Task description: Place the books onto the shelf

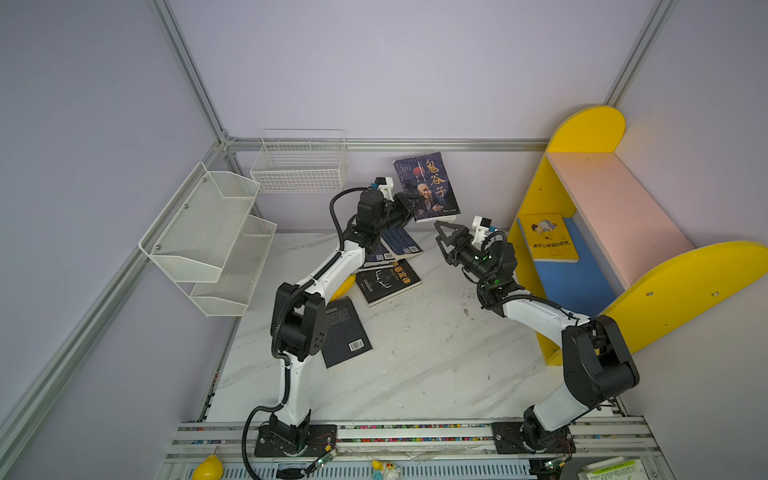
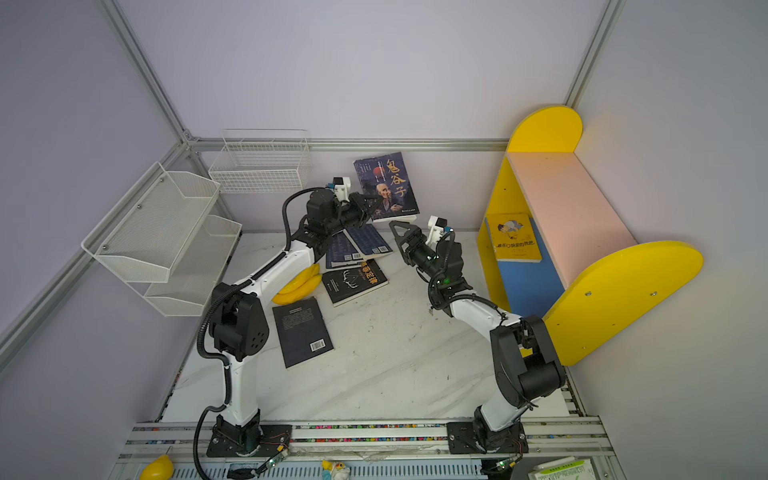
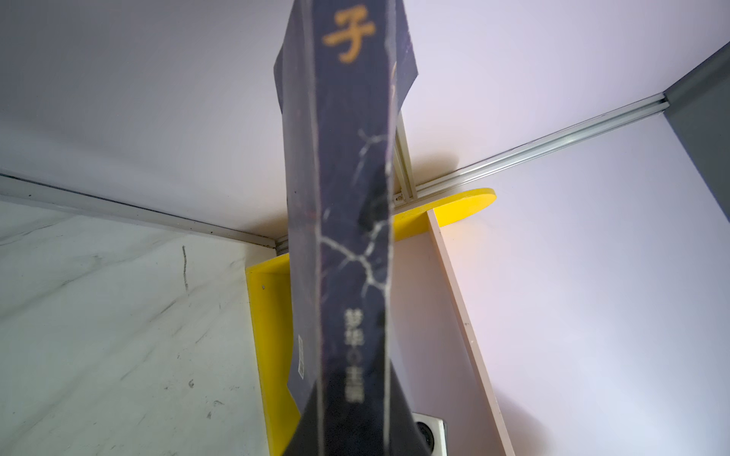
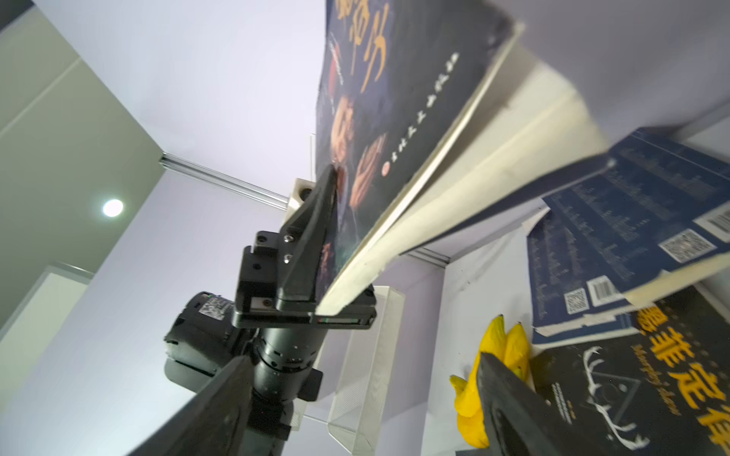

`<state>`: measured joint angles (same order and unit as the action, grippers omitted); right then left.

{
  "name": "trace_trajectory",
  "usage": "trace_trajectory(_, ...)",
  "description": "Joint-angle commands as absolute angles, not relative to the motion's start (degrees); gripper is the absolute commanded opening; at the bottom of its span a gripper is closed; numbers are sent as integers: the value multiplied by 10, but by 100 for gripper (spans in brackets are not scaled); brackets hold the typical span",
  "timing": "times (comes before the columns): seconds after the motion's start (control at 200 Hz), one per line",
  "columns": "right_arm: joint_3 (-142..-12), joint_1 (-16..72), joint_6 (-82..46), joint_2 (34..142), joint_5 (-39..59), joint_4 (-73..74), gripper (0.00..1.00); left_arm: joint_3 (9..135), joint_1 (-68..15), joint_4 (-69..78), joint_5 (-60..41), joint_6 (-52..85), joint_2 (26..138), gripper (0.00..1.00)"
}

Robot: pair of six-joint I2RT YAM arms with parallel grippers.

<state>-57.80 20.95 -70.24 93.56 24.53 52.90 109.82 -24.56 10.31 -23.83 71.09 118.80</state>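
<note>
**Desk:** What's in the shelf on your feed?

**Me:** The two-tier wooden shelf with rounded yellow side panels (image 1: 690,282) stands against the right wall. I see one yellow paperback with a cartoon cover (image 1: 547,237) in it, lying flat on the blue lower board (image 1: 573,286).

**Desk:** And the other books?

**Me:** Four lie on the white marble-look tabletop (image 1: 415,374). A navy paperback (image 2: 370,241) overlaps a second navy paperback (image 2: 341,251), both barcode side up. Just in front of them is a black paperback with an orange title and an antler drawing (image 1: 388,280). A dark paperback lying back cover up (image 1: 345,332) is beside my left arm's elbow. A bunch of yellow bananas (image 2: 299,284) sits next to them.

**Desk:** Jaws?

**Me:** My left gripper (image 1: 409,204) is clamped on the lower corner of a dark paperback with an orange title and an old man's portrait (image 1: 428,187). It holds the book upright in the air above the navy pair. My right gripper (image 1: 441,243) sits just under that book's lower edge, jaws spread wide with nothing between them. In the right wrist view I see a gap between its fingers (image 4: 213,414) and the book.
</note>
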Motion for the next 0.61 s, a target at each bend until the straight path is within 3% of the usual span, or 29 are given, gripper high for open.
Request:
trace_trajectory(0.0, -606, 210, -742, 963, 228, 628, 90, 1120, -252, 213, -221, 746, 1128, 0)
trace_trajectory(0.275, -667, 220, -783, 1034, 208, 699, 85, 1063, -264, 241, -207, 759, 1087, 0)
trace_trajectory(0.6, -708, 227, -779, 1039, 212, 722, 78, 1036, -270, 247, -183, 759, 1077, 0)
